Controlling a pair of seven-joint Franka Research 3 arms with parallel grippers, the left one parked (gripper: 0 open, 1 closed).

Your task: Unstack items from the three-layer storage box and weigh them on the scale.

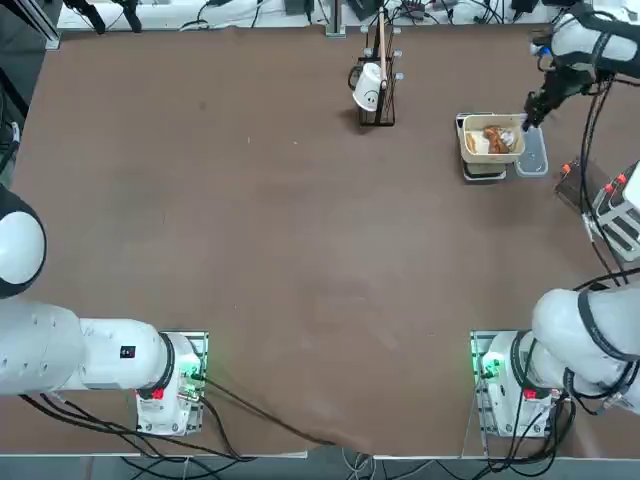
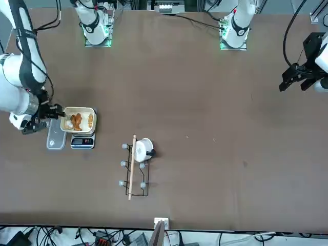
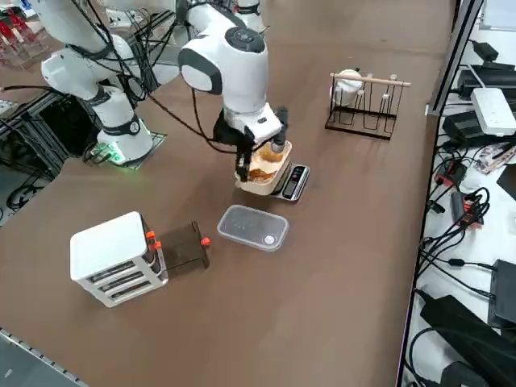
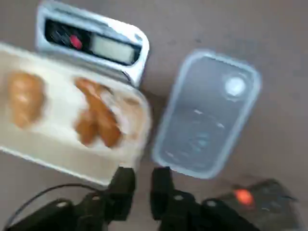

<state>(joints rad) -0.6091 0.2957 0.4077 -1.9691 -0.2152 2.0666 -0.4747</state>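
Observation:
A cream square bowl (image 1: 492,155) sits on the small scale (image 1: 485,172), whose display (image 4: 94,43) faces away from the robot. Several brown bread-like items (image 4: 96,118) lie in the bowl, seen also as items (image 2: 77,122) from across the table. My right gripper (image 4: 141,185) hovers at the bowl's right rim, fingers drawn close together with nothing between them; the same gripper (image 1: 530,118) shows from overhead. The white three-layer storage box (image 3: 113,258) stands at the table's right edge. A dark layer (image 3: 185,246) with red-orange marks lies pulled out beside it.
A clear plastic lid (image 3: 252,227) lies flat on the table just right of the scale, between it and the storage box. A dark wire rack (image 1: 377,85) holding a white cup stands farther left at the back.

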